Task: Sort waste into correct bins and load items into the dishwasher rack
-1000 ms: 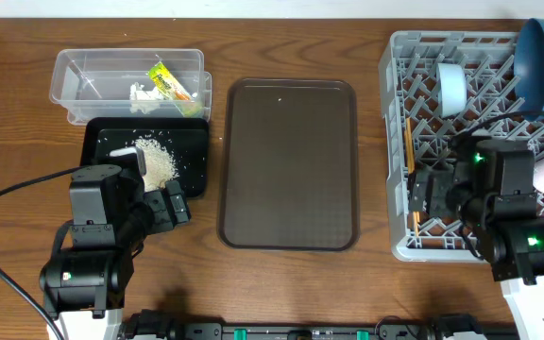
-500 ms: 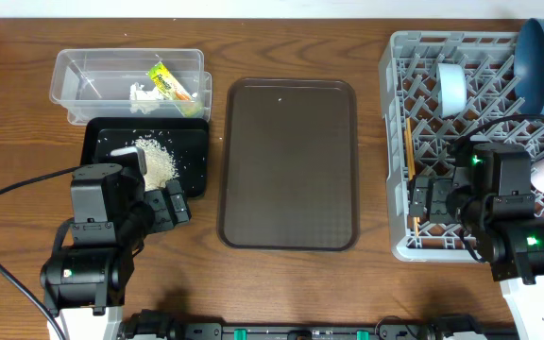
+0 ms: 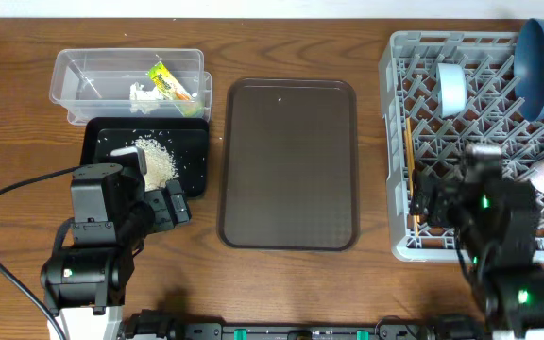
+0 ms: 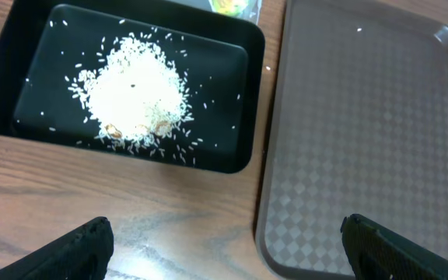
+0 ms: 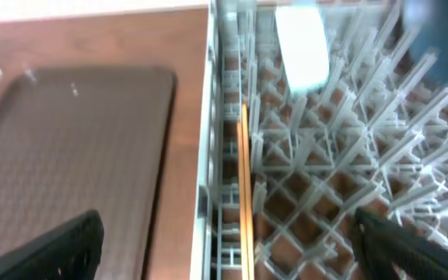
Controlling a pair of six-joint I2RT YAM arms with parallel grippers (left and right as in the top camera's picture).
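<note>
Left fingers (image 4: 76,247) spread wide, holding nothing, hover over the desk (image 3: 17,123) at 5 o'clock of the black tray (image 3: 189,151) of rice (image 3: 157,161). Right fingers (image 5: 49,245) are equally wide and empty, over the 7 o'clock corner of the dishwasher rack (image 3: 397,113). Chopsticks (image 5: 244,179) lie along its 9 o'clock edge, with the light-blue bowl (image 3: 451,87) and dark-blue plate (image 3: 542,61) toward 12 and 1 o'clock. Snack wrapper (image 3: 166,79) and paper scraps (image 3: 144,93) sit in the clear tub (image 3: 83,71) at the desk's 10 o'clock

Wooden table (image 3: 220,42), clear tub (image 3: 88,68), black tray (image 3: 99,144), brown tray (image 3: 291,165), grey rack (image 3: 394,123)
</note>
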